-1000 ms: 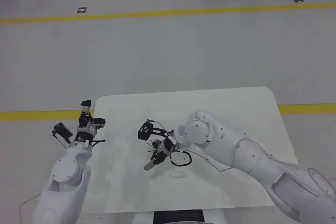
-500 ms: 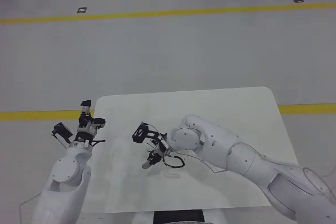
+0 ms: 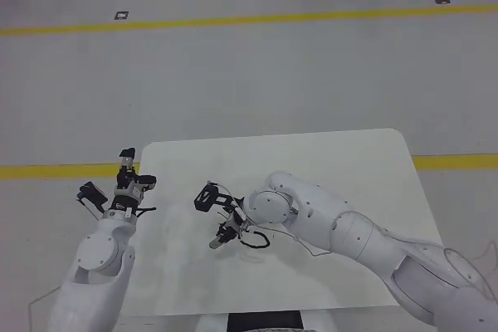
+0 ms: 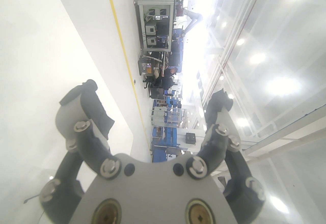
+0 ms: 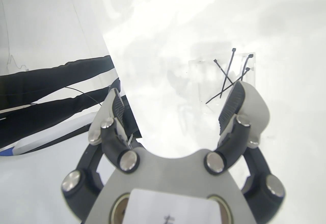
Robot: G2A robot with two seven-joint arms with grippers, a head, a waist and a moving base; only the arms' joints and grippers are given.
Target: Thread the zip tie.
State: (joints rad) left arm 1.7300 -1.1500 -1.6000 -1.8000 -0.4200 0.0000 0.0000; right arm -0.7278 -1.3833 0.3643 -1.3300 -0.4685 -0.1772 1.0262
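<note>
While the left gripper (image 4: pixel 154 90) stood spread, the right gripper (image 5: pixel 175 90), likewise spread, hung near the zip ties (image 5: pixel 226 79).

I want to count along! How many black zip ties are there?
4 zip ties, all crossed in one pile in the clear tray on the table; the right tool may hide more.

1. Several thin black zip ties (image 5: pixel 227 74) lie loose and unlooped. Each is a straight strip with a small square head, and four heads show.
2. They cross one another in a flat scatter, heads mostly at the same end.
3. They rest within a clear tray (image 5: pixel 201 74) on the white tabletop (image 5: pixel 178 18).
</note>
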